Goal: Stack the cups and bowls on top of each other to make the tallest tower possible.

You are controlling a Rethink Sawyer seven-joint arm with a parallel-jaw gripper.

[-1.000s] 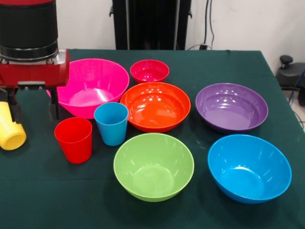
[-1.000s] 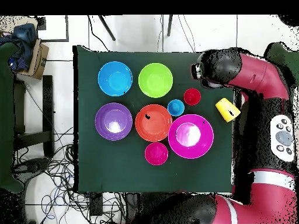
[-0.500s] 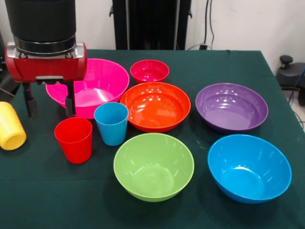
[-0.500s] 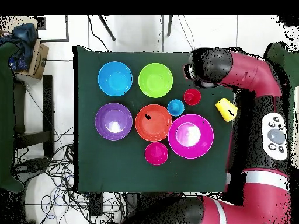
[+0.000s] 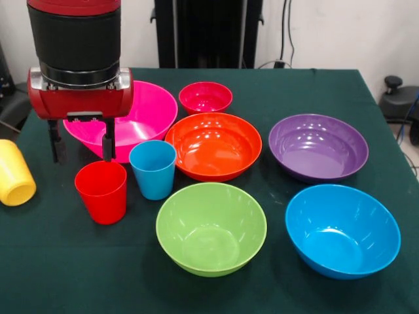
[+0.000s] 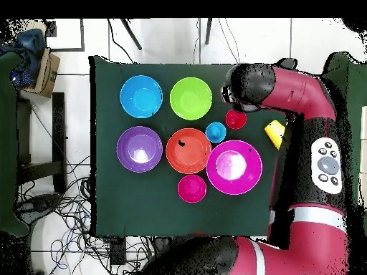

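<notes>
My gripper (image 5: 81,146) hangs open above and in front of the upright red cup (image 5: 101,191), with nothing between its fingers (image 5: 107,145). A light blue cup (image 5: 152,169) stands right of the red one. At the left edge a yellow cup (image 5: 14,173) lies on its side. The bowls sit apart on the green cloth: hot pink (image 5: 141,111) partly behind the gripper, small pink-red (image 5: 205,97), orange (image 5: 213,145), purple (image 5: 318,146), lime green (image 5: 211,227) and blue (image 5: 342,230). No tower shows; each piece rests singly. Overhead, the arm covers part of the yellow cup (image 6: 273,130).
The green-clothed table (image 5: 308,85) ends close to the yellow cup at the left. A black stand (image 5: 208,33) rises behind the far edge. Overhead, a cardboard box (image 6: 44,73) and cables lie off the table's side.
The gripper has travelled from beside the yellow cup rightward, ending above and in front of the red cup and still open. Cups and bowls have not moved.
</notes>
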